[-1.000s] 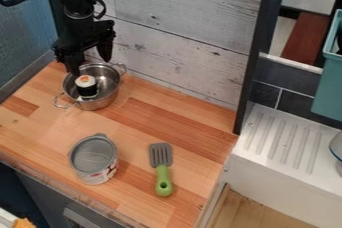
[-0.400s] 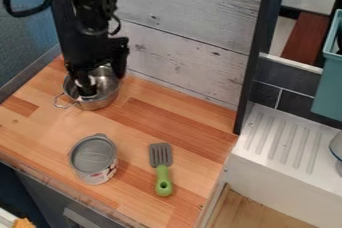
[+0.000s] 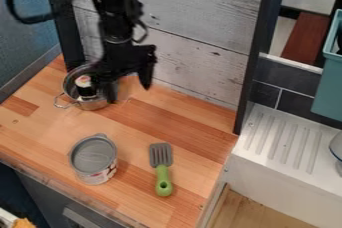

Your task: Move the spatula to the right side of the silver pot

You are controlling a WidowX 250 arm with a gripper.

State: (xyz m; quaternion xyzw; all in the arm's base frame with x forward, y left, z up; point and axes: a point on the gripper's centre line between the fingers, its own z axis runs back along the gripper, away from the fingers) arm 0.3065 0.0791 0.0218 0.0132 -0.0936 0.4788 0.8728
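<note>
spatula low in the middle of the frame, your gripper released at upper left
you'll likely find the spatula light and stiff, not fragile, though its smooth green handle could roll or slip if pinched off centre; take it across the upper handle, near the slotted head, where it should balance best. your arm comes in from the top edge at upper left, gripper hanging by the right side of the silver pot, fingers spread and grasping nothing, well apart from the spatula.
</note>
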